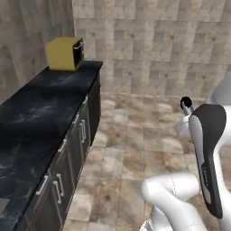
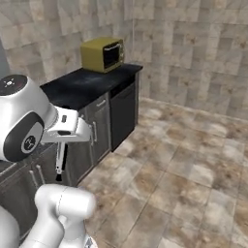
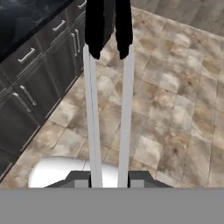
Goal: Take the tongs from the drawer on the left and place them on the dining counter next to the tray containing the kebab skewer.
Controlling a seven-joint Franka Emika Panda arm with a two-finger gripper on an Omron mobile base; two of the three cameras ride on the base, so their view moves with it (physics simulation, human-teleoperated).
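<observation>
My gripper (image 3: 109, 180) is shut on the tongs (image 3: 92, 122). Their two pale silvery arms run straight away from the hand to black ends (image 3: 99, 30). In the right base view the tongs (image 2: 60, 160) hang as a thin pale strip below the hand, pointing down at the floor beside the grey cabinet fronts, and my gripper (image 2: 62, 144) sits just above them. Shallow drawer fronts (image 3: 27, 56) with short horizontal bar handles line the top of the cabinets, all shut. The dining counter, the tray and the kebab skewer are out of view.
A black-topped counter (image 1: 40, 117) with grey cabinet fronts (image 2: 99, 131) runs along the left wall. A yellow microwave (image 1: 65, 53) stands at its far end. Open tiled floor (image 1: 135, 149) stretches to the right, up to the stone-tiled walls (image 2: 193, 53).
</observation>
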